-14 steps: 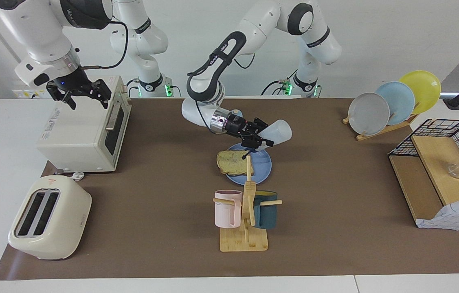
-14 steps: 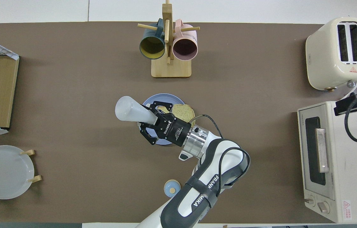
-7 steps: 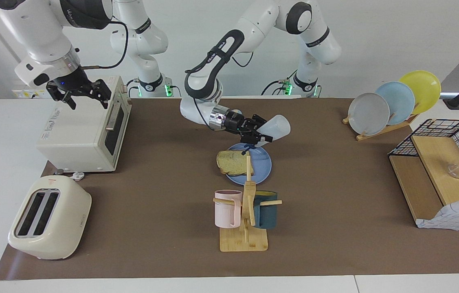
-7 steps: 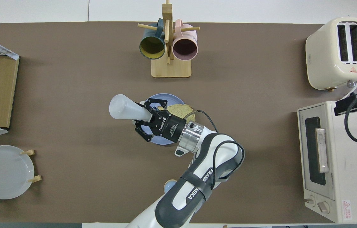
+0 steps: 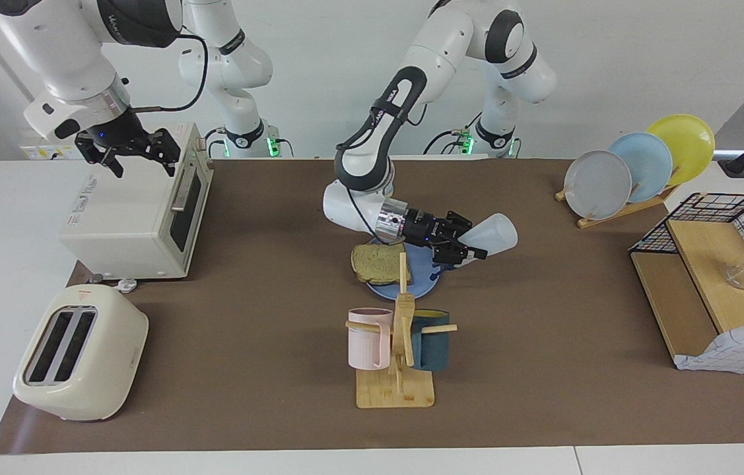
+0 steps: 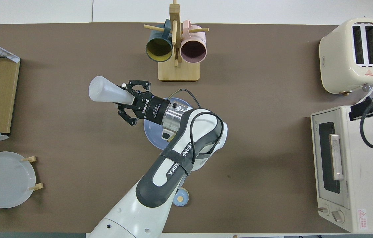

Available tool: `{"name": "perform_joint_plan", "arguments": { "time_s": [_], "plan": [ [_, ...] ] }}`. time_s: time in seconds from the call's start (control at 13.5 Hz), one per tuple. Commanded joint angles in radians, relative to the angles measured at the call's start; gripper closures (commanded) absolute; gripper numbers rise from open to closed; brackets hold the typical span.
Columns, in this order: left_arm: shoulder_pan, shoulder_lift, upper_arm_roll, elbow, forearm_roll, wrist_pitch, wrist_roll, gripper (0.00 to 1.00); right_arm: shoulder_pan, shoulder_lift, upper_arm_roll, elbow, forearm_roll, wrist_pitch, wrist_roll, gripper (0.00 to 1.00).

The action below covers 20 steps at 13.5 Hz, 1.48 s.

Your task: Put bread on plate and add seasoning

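Left pincer [image 5: 469, 248] clamps the seasoning [image 5: 494, 233] on its side, base outward, just off the plate [image 5: 426, 275] carrying the bread [image 5: 377, 263]; right pincer [image 5: 137, 160] waits wide open over the oven [image 5: 127, 224].

light: bright, even, from above | shadows: soft, short — under objs | focus: sharp, no blur

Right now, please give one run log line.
bread: on plate | left end effector: holds seasoning tilted | right end effector: open, over oven
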Motion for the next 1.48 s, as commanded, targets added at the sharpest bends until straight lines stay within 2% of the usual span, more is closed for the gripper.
{"name": "perform_joint_plan", "arguments": {
  "time_s": [0.0,0.52,0.74,0.96,1.41],
  "plan": [
    [-0.025,0.008,-0.001,0.01,0.01,-0.008,0.006,1.0,-0.009,-0.011,0.001,-0.014,0.019,0.003,-0.03,0.0],
    [-0.206,-0.001,-0.002,0.013,-0.092,-0.087,0.006,1.0,-0.009,-0.011,0.001,-0.014,0.019,0.003,-0.03,0.0],
    [-0.226,-0.001,-0.001,0.015,-0.11,-0.101,0.006,1.0,-0.009,-0.011,0.001,-0.014,0.019,0.003,-0.03,0.0],
    [-0.191,0.0,0.002,0.012,-0.101,-0.08,0.004,1.0,-0.009,-0.011,0.001,-0.014,0.019,0.003,-0.03,0.0],
    [-0.024,0.006,0.002,0.007,-0.021,0.006,0.003,1.0,-0.009,-0.011,0.001,-0.014,0.019,0.003,-0.03,0.0]
  ]
}}
